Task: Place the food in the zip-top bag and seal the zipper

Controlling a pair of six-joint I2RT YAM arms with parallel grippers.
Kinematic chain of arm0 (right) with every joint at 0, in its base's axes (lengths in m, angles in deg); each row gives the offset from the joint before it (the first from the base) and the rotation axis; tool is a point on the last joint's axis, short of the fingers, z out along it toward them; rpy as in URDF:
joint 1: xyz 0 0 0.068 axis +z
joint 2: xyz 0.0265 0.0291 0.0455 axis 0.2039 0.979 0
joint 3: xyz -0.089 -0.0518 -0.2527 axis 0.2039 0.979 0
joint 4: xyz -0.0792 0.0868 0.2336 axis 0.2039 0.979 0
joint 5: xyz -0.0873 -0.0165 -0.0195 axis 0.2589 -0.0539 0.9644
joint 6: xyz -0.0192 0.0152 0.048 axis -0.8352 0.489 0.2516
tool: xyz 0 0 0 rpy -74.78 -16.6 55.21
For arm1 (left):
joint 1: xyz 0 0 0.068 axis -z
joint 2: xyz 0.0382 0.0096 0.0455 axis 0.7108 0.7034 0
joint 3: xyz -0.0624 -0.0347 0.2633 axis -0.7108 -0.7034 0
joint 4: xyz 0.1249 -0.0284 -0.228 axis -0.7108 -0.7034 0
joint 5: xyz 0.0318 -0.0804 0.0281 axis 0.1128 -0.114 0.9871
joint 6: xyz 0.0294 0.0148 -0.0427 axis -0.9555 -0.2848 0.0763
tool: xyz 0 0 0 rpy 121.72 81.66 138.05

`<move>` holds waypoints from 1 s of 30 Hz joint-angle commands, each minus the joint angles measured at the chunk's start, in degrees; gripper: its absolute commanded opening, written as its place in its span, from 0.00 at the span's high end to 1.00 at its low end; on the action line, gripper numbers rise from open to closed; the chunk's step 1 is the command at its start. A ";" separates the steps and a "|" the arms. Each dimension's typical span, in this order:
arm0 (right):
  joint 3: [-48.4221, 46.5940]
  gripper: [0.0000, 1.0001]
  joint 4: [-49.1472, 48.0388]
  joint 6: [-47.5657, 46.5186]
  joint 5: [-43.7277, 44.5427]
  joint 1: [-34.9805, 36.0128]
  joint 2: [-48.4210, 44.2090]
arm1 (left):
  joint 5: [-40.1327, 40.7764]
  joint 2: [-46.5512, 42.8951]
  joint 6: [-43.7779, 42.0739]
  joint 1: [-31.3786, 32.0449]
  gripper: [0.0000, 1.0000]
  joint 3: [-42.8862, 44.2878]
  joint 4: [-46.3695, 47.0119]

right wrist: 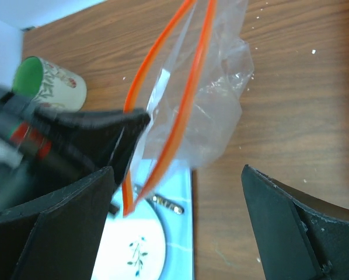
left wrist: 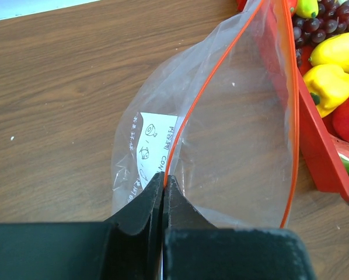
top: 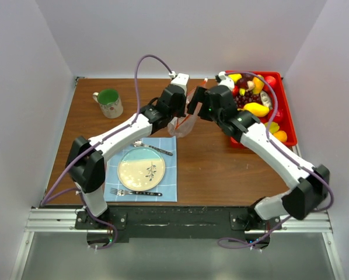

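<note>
My left gripper is shut on the zipper, the pink-red strip of the clear zip-top bag, and holds the bag up above the table. In the left wrist view the jaws pinch one side of the strip and the mouth gapes open. My right gripper is open and empty, close beside the bag's mouth; in the right wrist view the bag hangs just ahead of its spread fingers. The food, yellow, red and orange pieces and purple grapes, lies in the red tray.
A green mug stands at the back left. A plate sits on a blue placemat with a fork and a spoon, near the front left. The tray's wall lies right of the bag.
</note>
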 commanded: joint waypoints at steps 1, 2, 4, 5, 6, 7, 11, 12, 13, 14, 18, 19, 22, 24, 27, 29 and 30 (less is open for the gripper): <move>-6.43 0.05 0.32 -2.13 1.27 -0.09 6.93 | 2.01 -3.49 0.04 -0.78 1.00 2.47 -1.42; -6.78 0.05 0.69 -2.22 2.49 -0.18 7.55 | 2.45 -4.02 0.13 -1.13 1.00 2.56 -1.77; -5.65 0.09 -0.53 -1.78 2.24 -0.96 8.61 | 3.07 -4.63 0.31 -2.00 1.00 2.91 -2.82; -5.21 0.14 -0.97 -1.69 1.54 -1.40 8.87 | 4.38 -5.24 0.31 -2.36 1.00 3.00 -3.18; -5.03 0.27 -1.07 -1.61 1.19 -1.84 9.31 | 5.35 -5.43 0.31 -2.53 1.00 3.26 -3.88; -5.38 0.37 -0.72 -1.87 1.01 -2.45 10.62 | 6.49 -5.60 0.40 -2.97 1.00 4.39 -5.45; -8.01 0.77 1.83 -3.19 1.01 -3.78 14.93 | 10.88 -6.30 1.19 -4.47 1.00 6.43 -8.19; -8.02 0.78 2.01 -3.36 0.83 -4.39 15.46 | 11.68 -6.39 1.01 -4.64 1.00 6.43 -8.45; -8.02 0.78 1.84 -3.62 0.57 -4.66 16.42 | 12.03 -6.39 1.19 -4.99 1.00 6.51 -8.98; -8.02 0.78 1.92 -3.71 0.57 -4.92 16.78 | 11.95 -6.13 1.54 -5.26 1.00 6.51 -9.33; -8.11 0.78 1.84 -4.50 -0.30 -5.36 19.50 | 10.29 -5.34 3.20 -5.61 1.00 3.72 -8.37; -7.85 0.78 0.79 -4.77 -2.14 -5.36 19.94 | 9.58 -5.34 3.56 -5.61 1.00 2.31 -5.76; -7.23 0.77 -0.97 -5.03 -5.83 -5.36 21.70 | 8.43 -4.64 6.89 -5.70 1.00 -1.64 -2.49; -6.44 0.73 -2.03 -5.65 -6.55 -5.36 21.36 | 7.38 -4.72 8.91 -5.61 1.00 -4.89 -0.47; -6.78 0.62 -2.21 -6.61 -6.99 -5.36 20.22 | 6.68 -5.69 11.02 -5.61 1.00 -8.24 4.88; -7.57 0.54 -0.81 -7.67 -6.90 -5.27 19.77 | 6.67 -6.04 12.08 -5.61 1.00 -8.95 5.95; -8.10 0.52 -0.46 -7.93 -6.90 -5.36 19.25 | 6.76 -6.13 13.04 -5.53 1.00 -9.65 6.92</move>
